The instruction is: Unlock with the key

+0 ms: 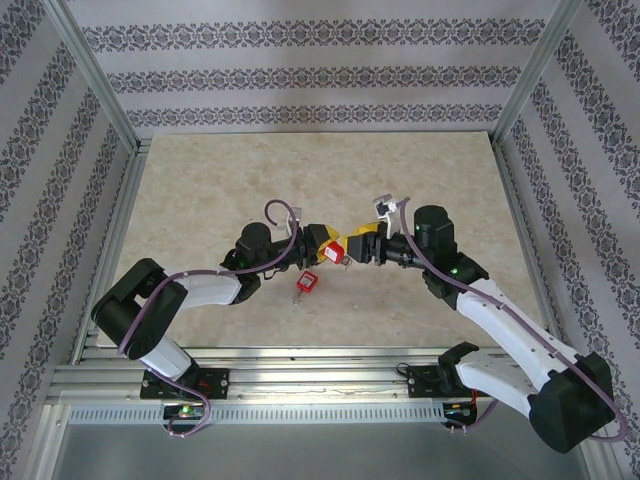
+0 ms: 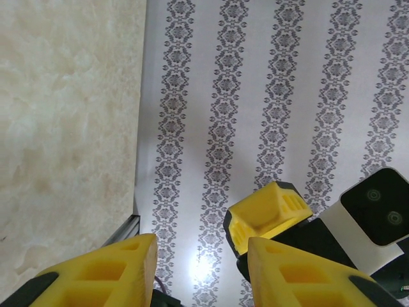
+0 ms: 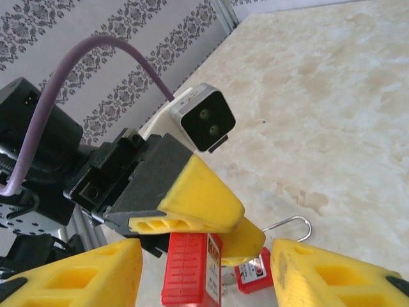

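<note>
**Ann:** Yellow fingers [image 3: 89, 275] of the right gripper [image 3: 206, 251] sit right up close in the right wrist view. They're spread wide with nothing between the pads, so that hand is released.

**Ben:** And dead ahead of them, the left gripper [image 1: 326, 243] is clenched on the red padlock [image 3: 188, 268]. You can see the ribbed body and white label poking out below its yellow fingertips.

**Ann:** From the top camera, the two grippers meet nose to nose over the middle of the tabletop [image 1: 250, 170], a touch toward the near edge. The right gripper is just beside the lock, but I can't tell if it's touching.

**Ben:** Down on the tabletop lies a second red padlock [image 1: 306, 283]. It's nearer the near edge, just in front of the left gripper.

**Ann:** In the right wrist view a silver loop [image 3: 300, 221] curves out next to it. I can't say if that's its shackle.

**Ben:** Over to the left wrist view. One yellow finger of the right gripper pokes in beyond the left fingers, and the white wrist camera [image 2: 377, 204] sits beside it. Behind them is the patterned wall [image 2: 268, 83].
</note>
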